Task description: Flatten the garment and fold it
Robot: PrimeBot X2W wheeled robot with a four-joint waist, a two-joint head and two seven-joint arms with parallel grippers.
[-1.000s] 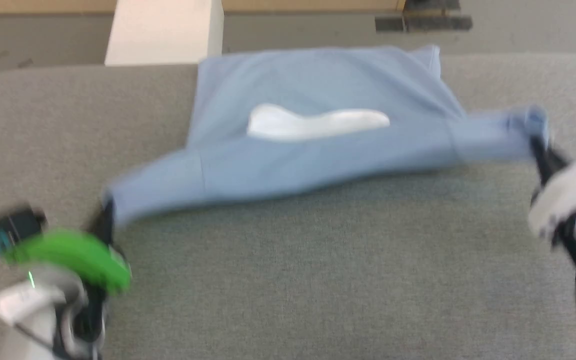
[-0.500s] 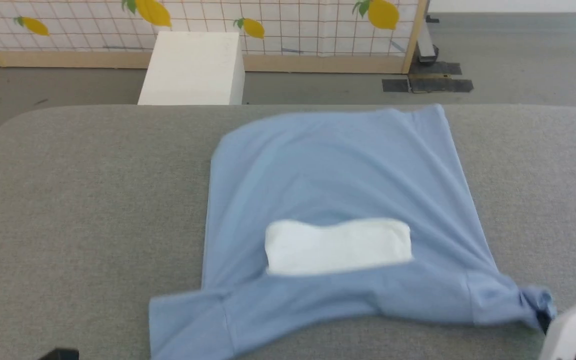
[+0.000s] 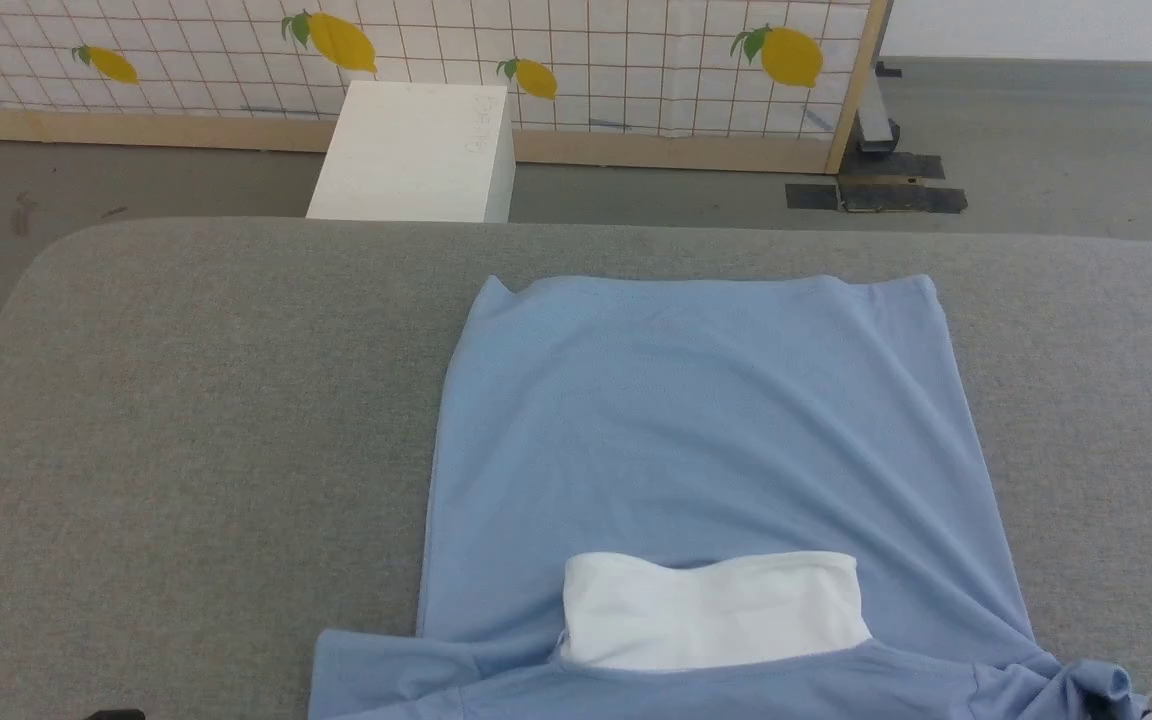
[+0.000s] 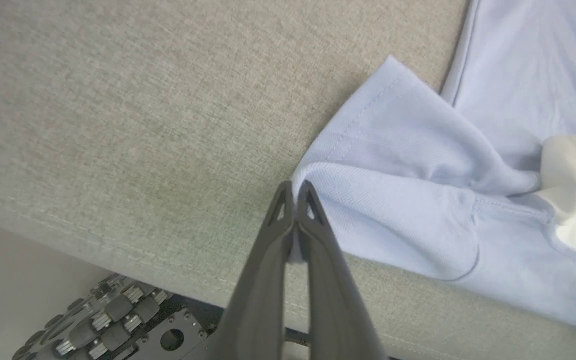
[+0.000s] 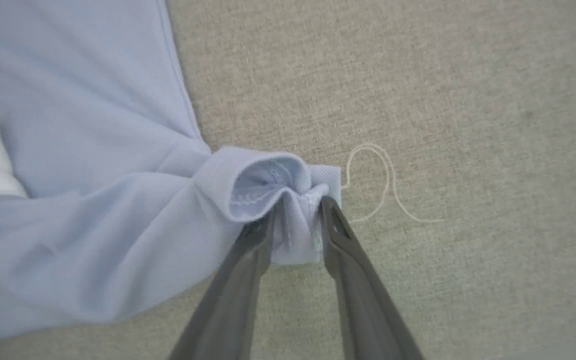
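The garment (image 3: pixel 706 430), a light blue T-shirt, lies spread on the grey table (image 3: pixel 186 400), its hem at the far side and its white patch (image 3: pixel 711 610) near me. My left gripper (image 4: pixel 295 190) is shut on the edge of one sleeve (image 4: pixel 393 165), close to the table's front edge. In the right wrist view the other sleeve (image 5: pixel 263 185) is bunched on the table. My right gripper (image 5: pixel 298 210) stands slightly open, and the bunched cloth sits between its parted fingers.
A white box (image 3: pixel 416 150) stands on the floor beyond the table, before a grid fence with lemon prints (image 3: pixel 556 60). A loose pale thread (image 5: pixel 383 175) lies on the table by the right sleeve. The robot's wheeled base (image 4: pixel 118 320) shows under the table edge.
The head camera has tilted up. The garment, first held stretched between both grippers, now lies flat on the table. The right gripper's fingers have parted around the sleeve; the left stays shut.
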